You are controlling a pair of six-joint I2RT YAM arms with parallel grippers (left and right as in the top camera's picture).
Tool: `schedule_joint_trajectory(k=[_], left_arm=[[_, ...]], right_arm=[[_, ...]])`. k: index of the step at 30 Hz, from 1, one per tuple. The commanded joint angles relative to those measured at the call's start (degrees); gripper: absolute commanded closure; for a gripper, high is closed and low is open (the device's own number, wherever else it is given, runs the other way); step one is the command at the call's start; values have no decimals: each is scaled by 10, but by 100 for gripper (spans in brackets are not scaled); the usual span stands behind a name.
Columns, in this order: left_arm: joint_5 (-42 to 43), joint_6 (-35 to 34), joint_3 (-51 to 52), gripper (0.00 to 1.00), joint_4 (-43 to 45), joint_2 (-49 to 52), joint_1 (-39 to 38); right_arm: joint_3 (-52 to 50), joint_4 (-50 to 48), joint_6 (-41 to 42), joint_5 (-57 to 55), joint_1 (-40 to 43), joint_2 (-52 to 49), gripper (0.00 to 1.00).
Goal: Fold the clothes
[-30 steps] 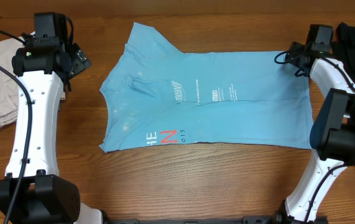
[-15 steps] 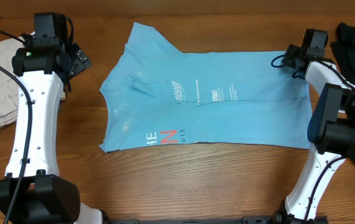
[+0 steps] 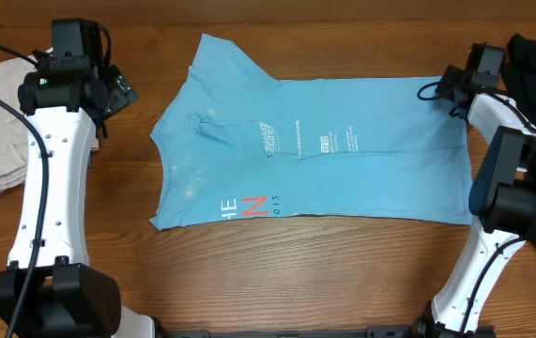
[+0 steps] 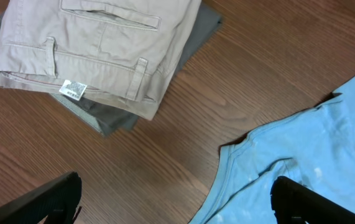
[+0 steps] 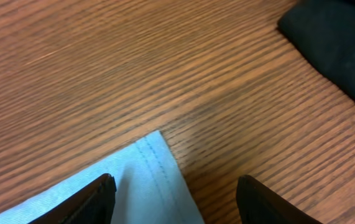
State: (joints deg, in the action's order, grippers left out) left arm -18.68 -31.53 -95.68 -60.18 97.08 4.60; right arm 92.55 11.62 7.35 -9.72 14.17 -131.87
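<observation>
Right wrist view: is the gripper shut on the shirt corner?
No: the right gripper is open, with the shirt corner flat on the table between its fingers.

The overhead view looks straight down from high above the worktop [image 3: 343, 272] and takes in the whole T-shirt [image 3: 343, 160]. The left wrist view looks down past the left hand [image 4: 177, 194] from some height, catching the khaki trousers [image 4: 96, 43] and the T-shirt's collar end, both also at the overhead view's left. The right wrist view sits low behind the right hand [image 5: 176, 194], close on a hem corner and a black cloth [image 5: 339, 43], shared with the overhead view's top right
</observation>
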Motion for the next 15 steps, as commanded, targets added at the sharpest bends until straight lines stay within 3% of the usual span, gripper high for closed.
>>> schedule_joint_trajectory(k=[1, 10, 15], left_arm=[[-8, 2, -5, 0, 1, -1, 0], [-8, 2, -5, 0, 1, -1, 0], [-8, 2, -5, 0, 1, -1, 0]], right_arm=[[0, -2, -4, -7, 0, -21, 34], [0, 5, -46, 23, -1, -27, 34], [0, 18, -57, 21, 0, -37, 43]])
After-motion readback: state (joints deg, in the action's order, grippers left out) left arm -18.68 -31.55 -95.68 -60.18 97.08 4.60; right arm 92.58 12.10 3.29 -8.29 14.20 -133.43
